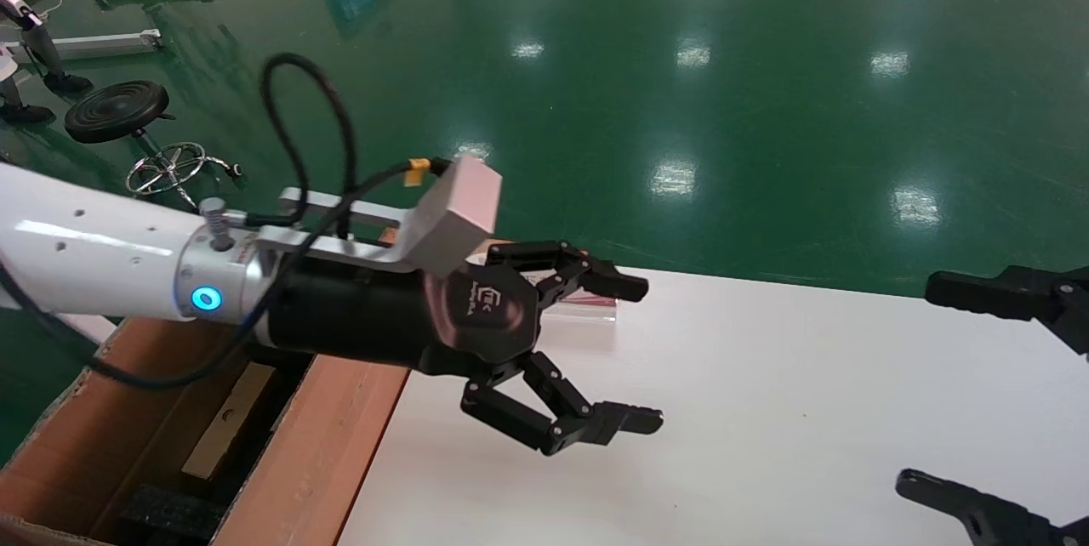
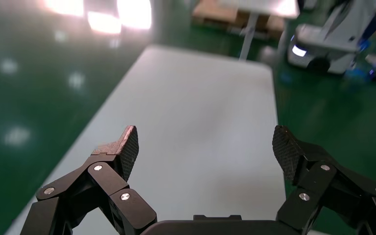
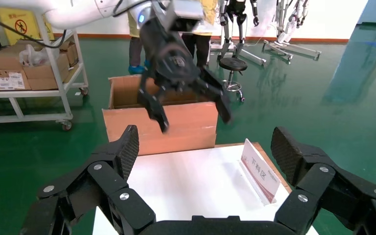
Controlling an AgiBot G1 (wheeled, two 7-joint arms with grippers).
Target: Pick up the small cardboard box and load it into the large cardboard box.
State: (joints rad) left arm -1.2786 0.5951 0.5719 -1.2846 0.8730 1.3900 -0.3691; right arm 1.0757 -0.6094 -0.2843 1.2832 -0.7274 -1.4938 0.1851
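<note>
The left gripper [image 1: 651, 352] hangs over the near-left part of the white table [image 1: 766, 410], its fingers [image 2: 127, 147] spread wide apart with nothing between them and nothing touching the pads. Only bare tabletop shows between the jaws in the left wrist view. The gripper points along the table, away from the large cardboard box [image 1: 323, 444], which stands just beside the table's left end with its near wall rising against the table edge. Down inside that carton a pale brown slab with a small round hole [image 1: 228, 420] lies tilted among black foam strips [image 1: 170, 512]; it looks like the small cardboard box, though only part of one face shows past the arm, so that cannot be told for certain. It sits well behind the left fingers, under the forearm.

Just beyond the upper finger, a clear sign stand with a red-printed card [image 3: 260, 169] stands at the table's far edge, close to the gripper but apart from it.

The right gripper [image 1: 961, 393] waits at the table's right end, jaws likewise released wide, holding nothing. The tabletop between the two grippers lies open. Past the table's far edge is green floor [image 1: 723, 61], with a black stool [image 1: 119, 108] off to the left.
</note>
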